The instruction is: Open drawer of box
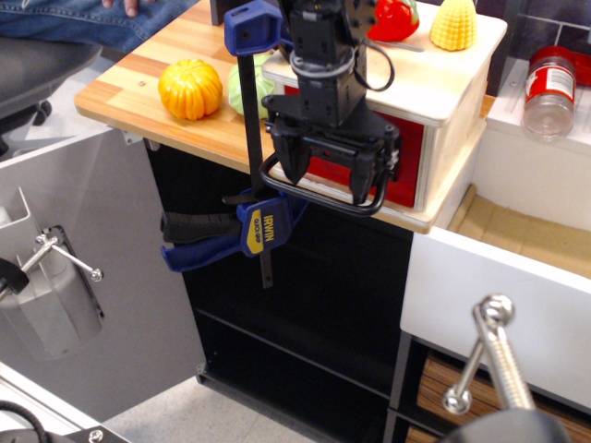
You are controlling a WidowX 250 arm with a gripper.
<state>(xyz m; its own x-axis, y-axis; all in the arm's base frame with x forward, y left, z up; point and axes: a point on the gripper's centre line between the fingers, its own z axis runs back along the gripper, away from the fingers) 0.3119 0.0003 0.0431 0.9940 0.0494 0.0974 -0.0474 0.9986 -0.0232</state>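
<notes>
The box [434, 83] stands on the wooden counter, pale with a white top. Its drawer has a red front [407, 166], seen to the right of my arm, and looks shut. The black loop handle [323, 202] sticks out toward the camera. My black gripper [323, 173] hangs straight in front of the drawer, pointing down. Its two fingers [288, 164] stand apart, just above and behind the handle's front bar. The gripper is open and holds nothing. My arm hides the left part of the red front.
A blue bar clamp [254, 226] grips the counter edge [129, 101] just left of my gripper. An orange pumpkin [189, 88] lies on the counter. A red pepper [392, 18] and yellow corn [452, 23] sit on the box. A white drawer stands open at right.
</notes>
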